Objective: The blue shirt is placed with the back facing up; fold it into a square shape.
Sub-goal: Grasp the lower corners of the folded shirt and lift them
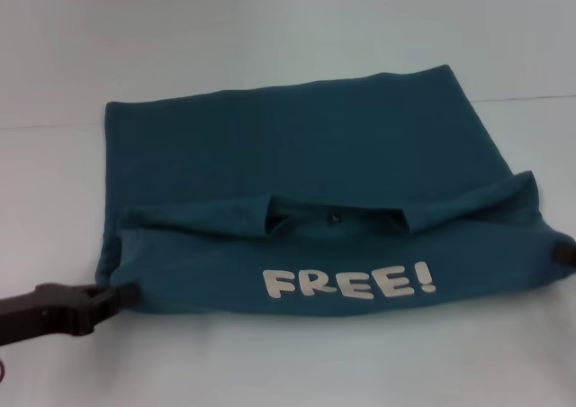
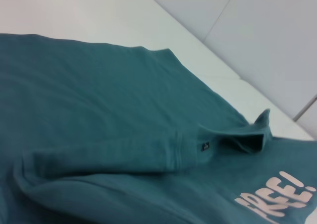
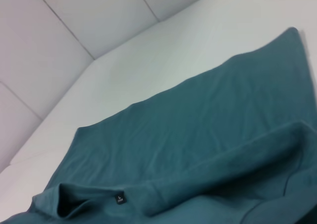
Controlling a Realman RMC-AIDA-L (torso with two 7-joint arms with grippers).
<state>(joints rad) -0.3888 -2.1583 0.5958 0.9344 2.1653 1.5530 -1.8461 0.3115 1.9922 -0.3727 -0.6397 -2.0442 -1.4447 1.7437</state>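
Left gripper (image 1: 126, 294) pinching, apparently, the near-left corner of the blue shirt (image 1: 306, 155), spread on the white table (image 1: 270, 29); right gripper (image 1: 565, 251) at opposite corner, grip unclear.

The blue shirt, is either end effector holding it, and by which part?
Both appear to. The left end effector pinches the blue shirt at the near left corner of the folded-over flap; the right end effector grips the flap's right edge, though it is barely in view.

Blue shirt (image 1: 297, 155) partly lifted off white table (image 1: 270, 29)
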